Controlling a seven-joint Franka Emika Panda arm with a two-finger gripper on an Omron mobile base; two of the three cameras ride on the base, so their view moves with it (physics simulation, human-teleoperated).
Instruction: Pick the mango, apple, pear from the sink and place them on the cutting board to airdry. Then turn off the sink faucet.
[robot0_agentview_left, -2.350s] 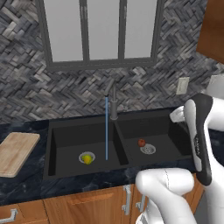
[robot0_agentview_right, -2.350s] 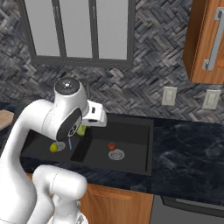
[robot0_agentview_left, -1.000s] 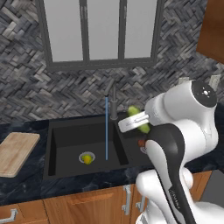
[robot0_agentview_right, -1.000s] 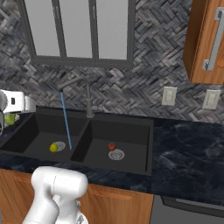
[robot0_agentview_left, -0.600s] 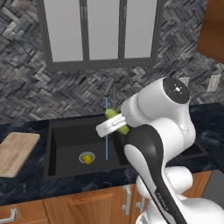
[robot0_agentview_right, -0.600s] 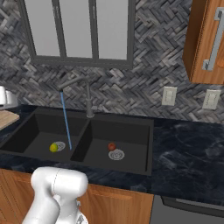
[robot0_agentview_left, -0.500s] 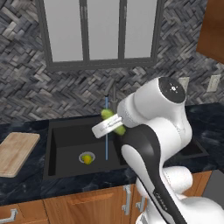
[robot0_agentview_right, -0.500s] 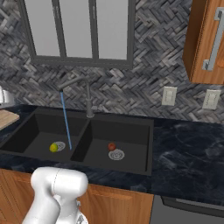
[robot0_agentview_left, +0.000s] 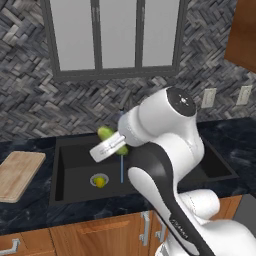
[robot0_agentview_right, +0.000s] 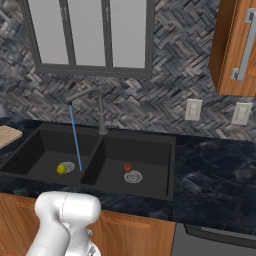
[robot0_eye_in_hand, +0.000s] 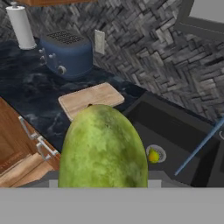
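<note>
dark speckled countertop (robot0_agentview_right: 215, 170) runs beneath a herringbone stone wall and frames the sink (robot0_agentview_right: 150, 190), a black double basin placed under the sink faucet (robot0_agentview_right: 102, 117), whose water stream falls into the left basin because the tap is not yet turned off. next in size, the cutting board (robot0_agentview_left: 19, 175) lies flat on the counter to the left of the sink, well apart from the water, which suits it as a drying place; a blue toaster (robot0_eye_in_hand: 65, 54) and a paper towel roll (robot0_eye_in_hand: 20, 27) stand beyond it. the gripper (robot0_agentview_left: 111, 145) hangs above the left basin, its jaws closed on an elongated green fruit (robot0_agentview_left: 112, 138), judged to be the mango, carried high to clear the basin wall on its way toward the board. the yellow-green fruit (robot0_agentview_right: 61, 169), probably the pear, rests by the left drain. the apple (robot0_agentview_right: 127, 167) lies beside the right drain.
</note>
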